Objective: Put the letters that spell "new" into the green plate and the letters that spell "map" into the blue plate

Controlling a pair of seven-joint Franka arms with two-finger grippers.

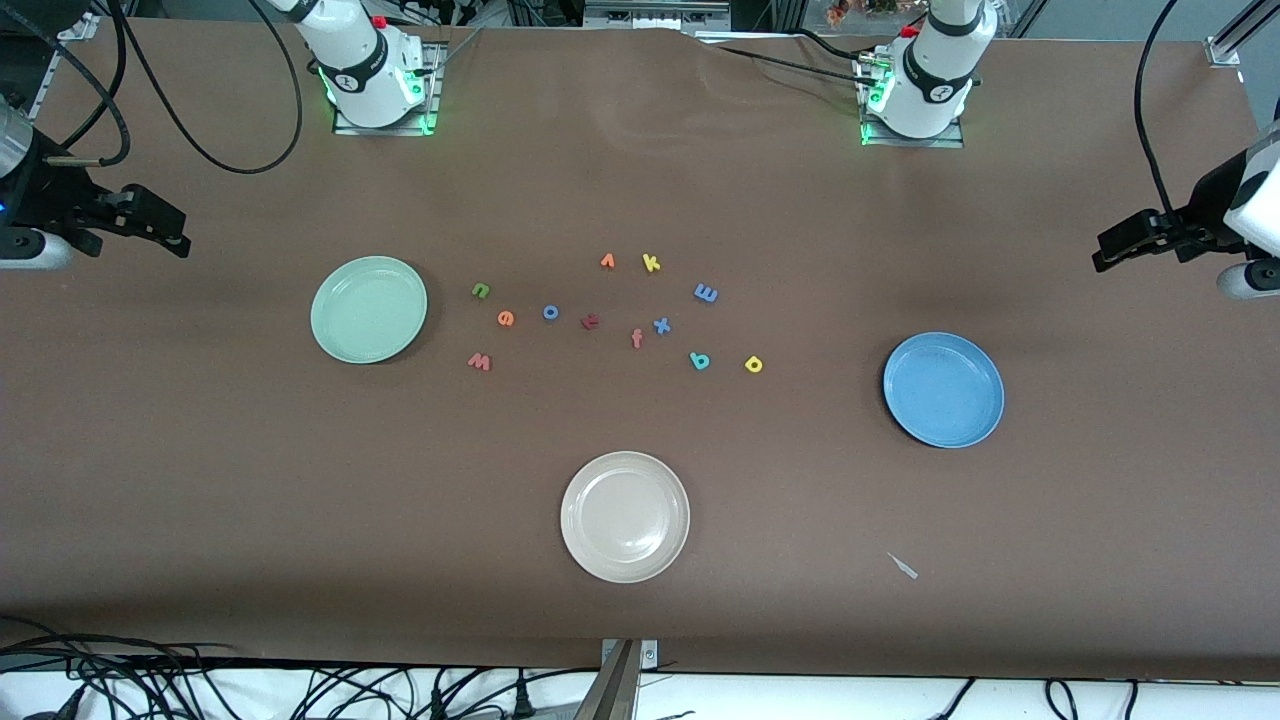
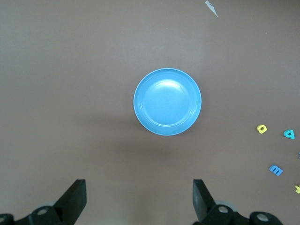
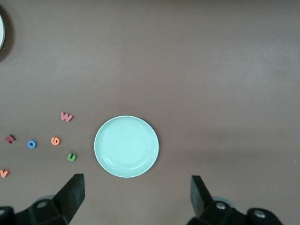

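Between the green plate [image 1: 368, 309] and the blue plate [image 1: 943, 389], all the letters [image 1: 590, 321] lie on the bench [image 1: 200, 480]. Both plates hold nothing. The left hand [image 2: 139, 199] and right hand [image 3: 137, 197] wait up high, fingers spread wide.

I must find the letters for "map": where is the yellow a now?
In the front view, the yellow a lies on the table beside the teal p, between it and the blue plate.
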